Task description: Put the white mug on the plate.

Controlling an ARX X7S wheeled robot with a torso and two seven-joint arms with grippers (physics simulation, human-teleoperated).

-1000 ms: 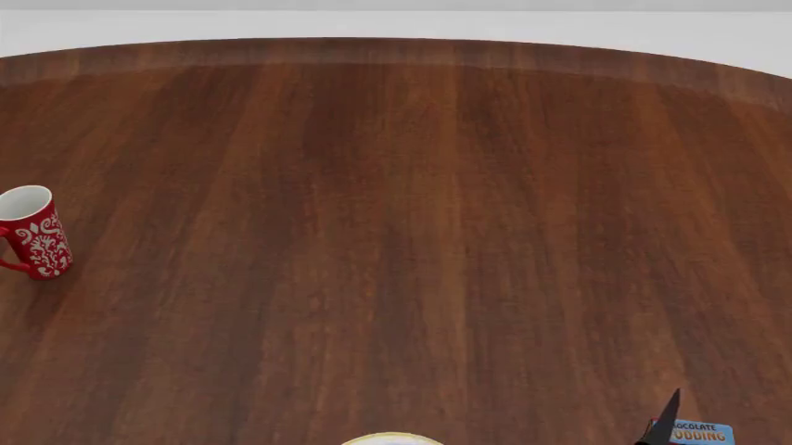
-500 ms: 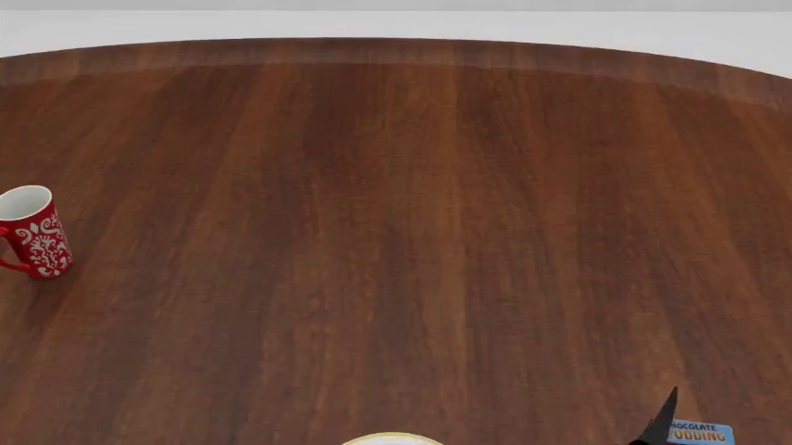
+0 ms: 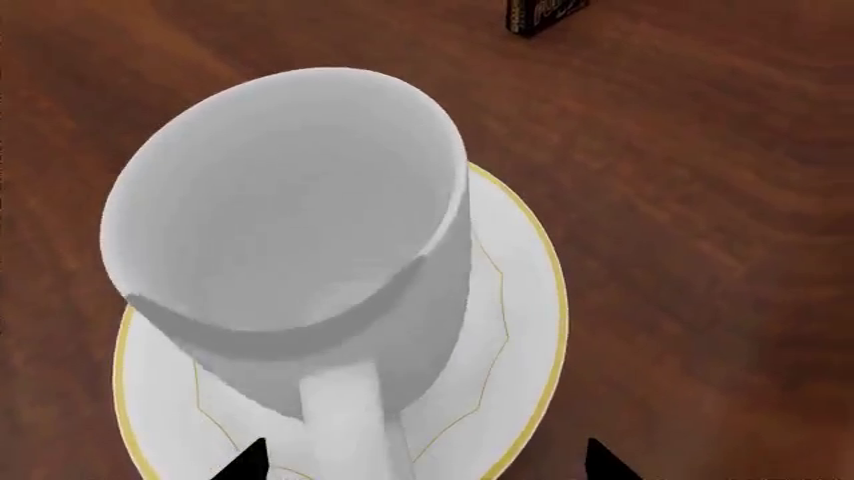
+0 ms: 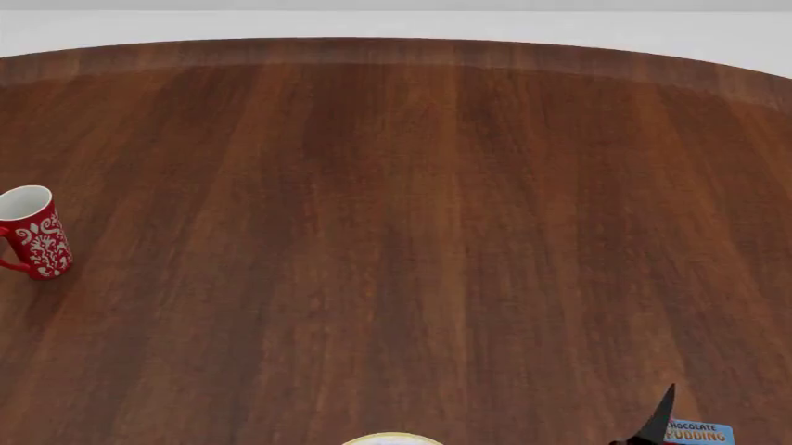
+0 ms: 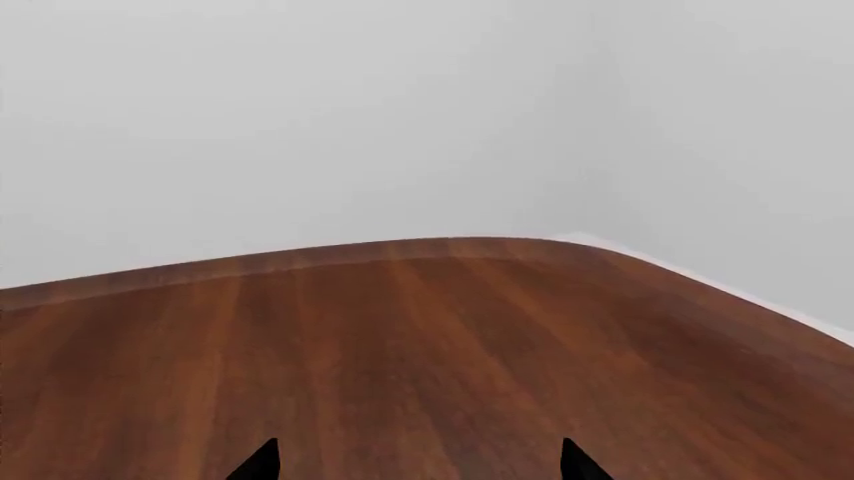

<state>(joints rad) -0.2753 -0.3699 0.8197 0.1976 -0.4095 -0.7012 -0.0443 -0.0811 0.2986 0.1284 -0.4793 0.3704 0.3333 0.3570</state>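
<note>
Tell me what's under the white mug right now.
The plate lies under the white mug, gold rim showing around it. The plate's middle is covered, so actual contact cannot be seen.

Both end effectors have their fingertips spread apart: left (image 3: 420, 462), right (image 5: 416, 462).

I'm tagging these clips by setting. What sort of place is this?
Probably a simulated dining or kitchen table: a round dark wooden tabletop against bare pale walls, carrying a white mug on a gold-rimmed plate, a red floral mug and a chocolate pudding box.
</note>
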